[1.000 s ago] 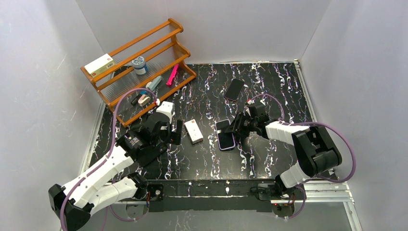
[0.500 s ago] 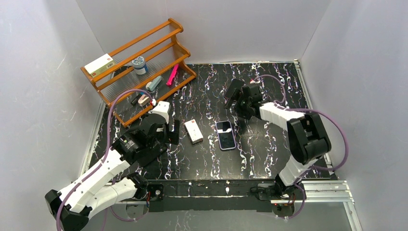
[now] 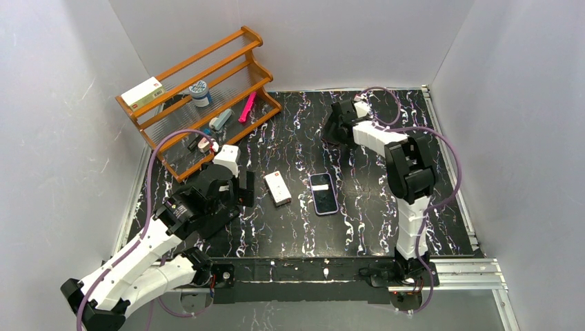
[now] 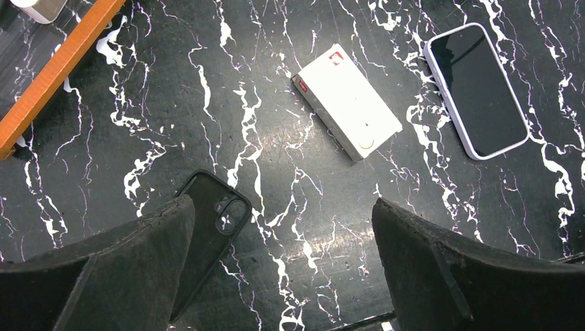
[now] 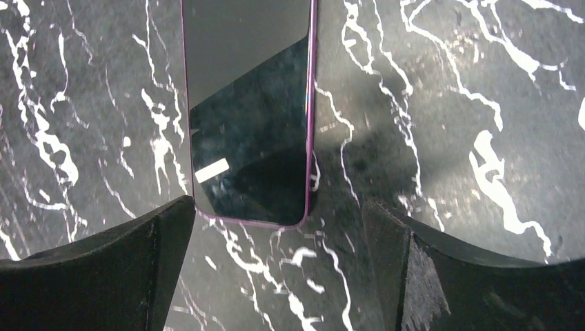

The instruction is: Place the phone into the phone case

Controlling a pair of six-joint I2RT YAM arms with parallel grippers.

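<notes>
A black phone case [image 4: 210, 227] with a camera cutout lies on the marble table, partly under my left gripper's left finger. My left gripper [image 4: 283, 269] is open and empty above it, and it also shows in the top view [image 3: 245, 189]. A phone with a lavender edge [image 3: 323, 193] lies face up at the table's middle, also in the left wrist view [image 4: 477, 89]. A second dark phone with a purple edge [image 5: 248, 103] lies at the far side. My right gripper [image 5: 276, 262] is open just above its near end, and in the top view [image 3: 338, 127] it covers that phone.
A small white box [image 3: 278, 187] lies between the case and the middle phone, also in the left wrist view [image 4: 348, 100]. An orange wooden rack [image 3: 200, 96] with several small items stands at the far left. White walls enclose the table.
My right arm has swung from beside the middle phone out to the far phone. My left arm has shifted slightly; its gripper stays open over the case.
</notes>
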